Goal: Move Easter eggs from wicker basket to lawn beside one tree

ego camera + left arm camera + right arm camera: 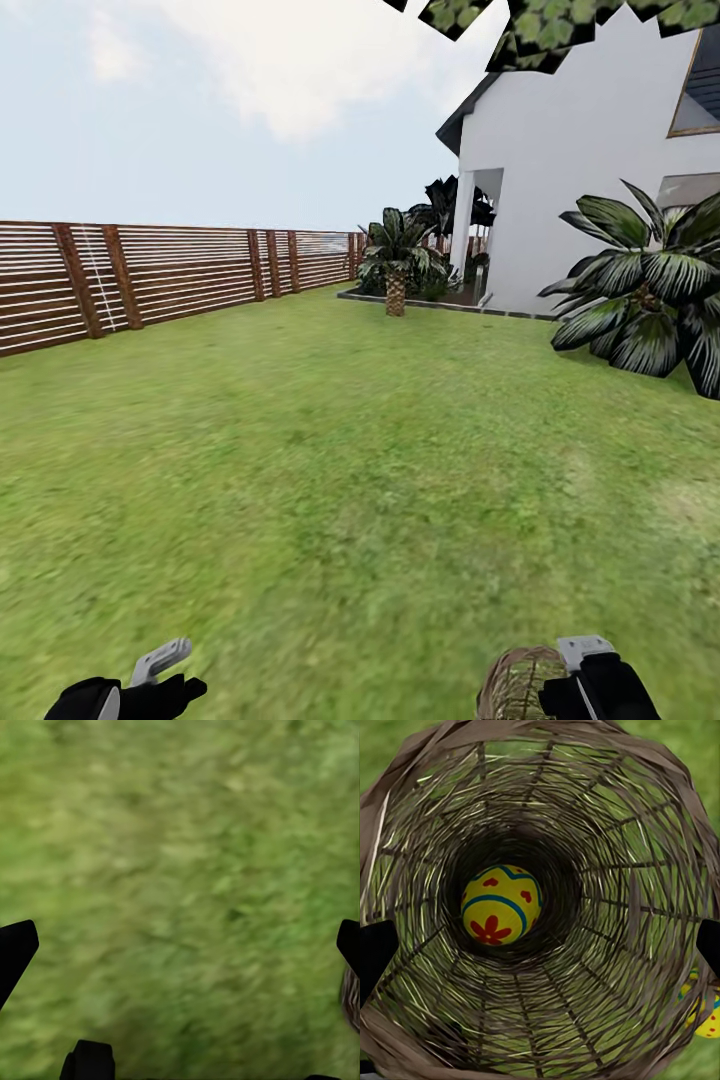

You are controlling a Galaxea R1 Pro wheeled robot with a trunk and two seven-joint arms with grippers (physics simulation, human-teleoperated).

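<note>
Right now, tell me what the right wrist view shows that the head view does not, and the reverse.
The right wrist view alone looks down inside the basket at one painted egg on its bottom, with a second egg on the grass beyond its wall. The head view alone takes in the fence, the house, the palms and the left gripper. Both show the basket and lawn.

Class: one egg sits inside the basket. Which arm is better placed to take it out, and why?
The right: its end effector looks straight into the wicker basket at the Easter egg. The left end effector faces the lawn.
</note>
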